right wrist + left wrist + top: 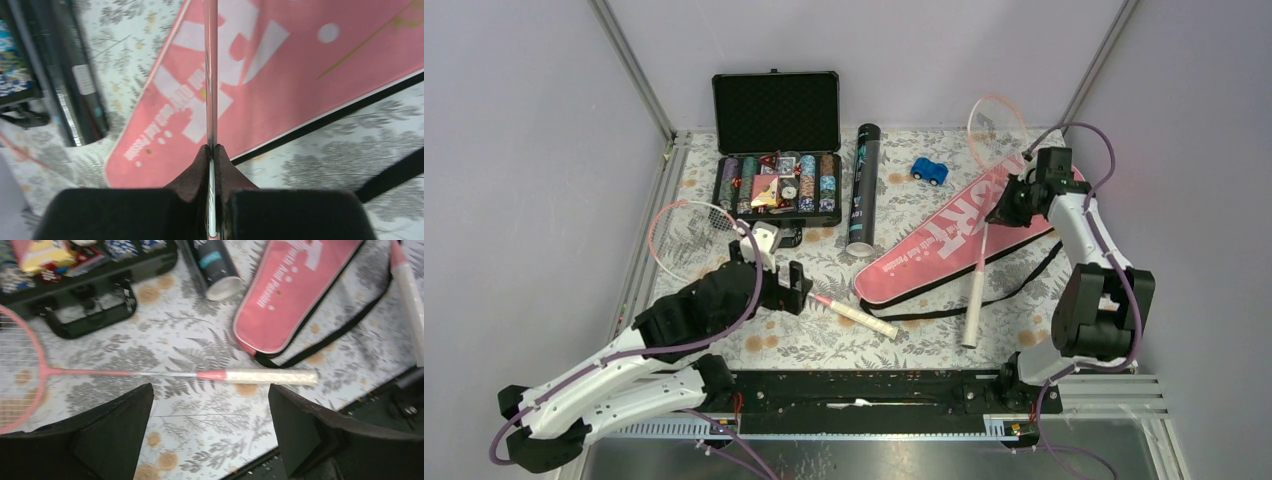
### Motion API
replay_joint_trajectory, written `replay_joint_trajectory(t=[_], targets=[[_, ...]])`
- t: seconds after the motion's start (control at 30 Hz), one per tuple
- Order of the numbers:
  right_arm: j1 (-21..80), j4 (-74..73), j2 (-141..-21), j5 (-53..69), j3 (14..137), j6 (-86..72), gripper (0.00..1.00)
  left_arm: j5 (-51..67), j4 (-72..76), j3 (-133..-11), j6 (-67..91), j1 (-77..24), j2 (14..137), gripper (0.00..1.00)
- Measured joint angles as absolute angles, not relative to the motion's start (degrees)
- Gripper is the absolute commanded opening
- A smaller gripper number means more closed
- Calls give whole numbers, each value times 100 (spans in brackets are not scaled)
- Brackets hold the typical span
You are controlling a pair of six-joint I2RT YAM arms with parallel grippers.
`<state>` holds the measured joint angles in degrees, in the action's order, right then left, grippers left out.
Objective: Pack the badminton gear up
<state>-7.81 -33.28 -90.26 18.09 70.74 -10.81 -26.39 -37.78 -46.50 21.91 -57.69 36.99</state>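
One pink-framed racket (686, 235) lies at the left, its white handle (272, 376) on the cloth. My left gripper (776, 278) is open and empty, hovering high above its shaft (210, 395). My right gripper (1007, 210) is shut on the thin shaft (211, 75) of the second racket (996, 125), which is held up above the pink "SPORT" cover (944, 240), its handle (973, 300) pointing toward me. In the right wrist view the fingertips (212, 150) pinch the shaft over the cover (300, 75). The black tube (864, 190) lies left of the cover. No shuttlecocks show.
An open black case of poker chips (776, 160) stands at the back, left of the tube. A small blue toy car (930, 171) sits behind the cover. The cover's black strap (325, 335) loops over the cloth toward the near rail (874, 390).
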Motion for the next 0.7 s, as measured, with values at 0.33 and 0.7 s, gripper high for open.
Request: replay_joint_trajectory(t=[0.33,0.7], targets=[[-196,-1859,-7358,2241,5297,-3124,0,-943,-3164,-4915,2886,-5771,4987,94],[705,-1066,-6154,2038,4558,-4637,0,255,-1892,-5345,3374,-6246,6733,96]])
